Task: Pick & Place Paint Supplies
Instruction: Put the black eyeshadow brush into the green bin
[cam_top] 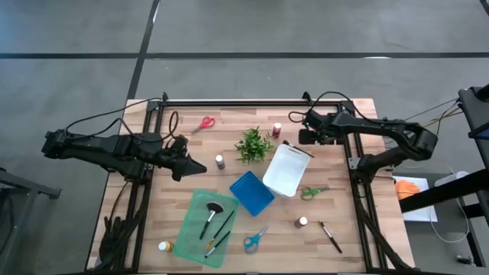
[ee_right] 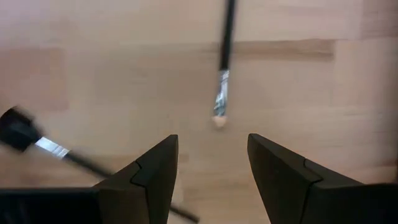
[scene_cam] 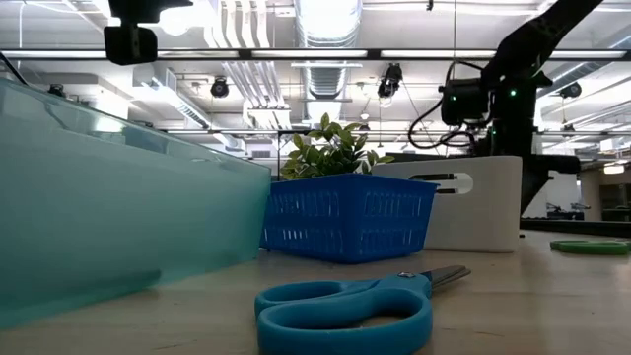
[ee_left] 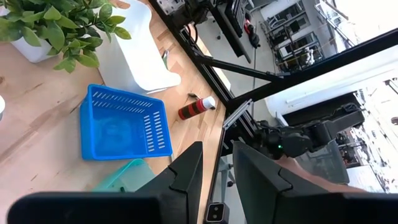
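Observation:
My right gripper hovers open over the wood near the white bin's far edge, fingers pointing down. Below it lie two dark-handled brushes: a thin one with its pale tip between the fingers' line, and another off to one side. My left gripper hangs above the table left of the plant, with a narrow gap between its fingers. More brushes lie in the green tray. Red, green and blue scissors and small bottles rest on the table.
A leafy plant stands mid-table, with a white bin and a blue basket beside it. A yellow-capped bottle and a lone brush lie near the front edge. Black frame rails run along both table sides.

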You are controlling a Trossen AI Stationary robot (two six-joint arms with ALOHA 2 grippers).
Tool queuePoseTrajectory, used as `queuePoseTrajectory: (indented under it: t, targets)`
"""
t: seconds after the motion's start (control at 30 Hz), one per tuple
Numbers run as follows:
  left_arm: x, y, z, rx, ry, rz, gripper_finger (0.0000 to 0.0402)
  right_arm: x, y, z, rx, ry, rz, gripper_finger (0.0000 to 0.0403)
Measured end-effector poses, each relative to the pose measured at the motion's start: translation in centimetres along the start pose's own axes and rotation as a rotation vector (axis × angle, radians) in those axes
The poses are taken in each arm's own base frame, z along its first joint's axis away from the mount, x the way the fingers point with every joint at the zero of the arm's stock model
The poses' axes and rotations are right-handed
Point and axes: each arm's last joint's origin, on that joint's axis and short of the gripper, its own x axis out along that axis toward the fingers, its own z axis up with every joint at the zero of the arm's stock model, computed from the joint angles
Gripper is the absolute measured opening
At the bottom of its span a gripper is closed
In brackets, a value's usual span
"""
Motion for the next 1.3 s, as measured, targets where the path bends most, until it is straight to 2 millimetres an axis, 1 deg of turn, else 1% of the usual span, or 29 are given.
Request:
queuePoseTrajectory:
  t: [0.2,0.37,0.63,0.7,0.77,0.83,0.97,1.0,1.13,1.3]
  targets:
    - [0.0,0.0,0.0,-0.008,0.000,0.001,0.0099,1.5,-0.3,0.4,0.027,0.004,-0.006,0.0192]
    - [0.0,0.0,0.0,-0.009,0.001,0.001,0.0099,2.8,-0.4,0.5,0.023,0.048,0.011,0.0192]
    - [0.0,0.0,0.0,-0.009,0.001,0.001,0.0099,3.5,-0.6,0.9,0.015,0.064,-0.003,0.0188]
    - [0.0,0.0,0.0,-0.009,0.001,0.001,0.0099,3.5,-0.6,1.0,0.009,0.065,-0.003,0.0174]
    - [0.0,0.0,0.0,-0.007,0.001,0.001,0.0099,3.5,-0.6,1.1,0.003,0.056,-0.004,0.0148]
    - [0.0,0.0,0.0,-0.005,0.001,0.002,0.0099,3.6,-0.6,1.1,0.001,0.046,-0.004,0.0114]
    - [0.0,0.0,0.0,0.001,0.001,0.002,0.0099,3.7,-0.6,1.1,-0.006,0.027,0.008,0.0033]
    - [0.0,0.0,0.0,0.001,0.001,0.002,0.0099,3.8,-0.6,1.1,-0.007,0.023,0.011,0.0021]
    - [0.0,0.0,0.0,0.002,0.001,0.002,0.0099,3.7,-0.7,1.0,-0.013,0.016,0.021,0.0012]
    - [0.0,0.0,0.0,0.017,0.001,0.002,0.0099,2.6,-1.0,0.9,-0.013,-0.011,0.070,0.0009]
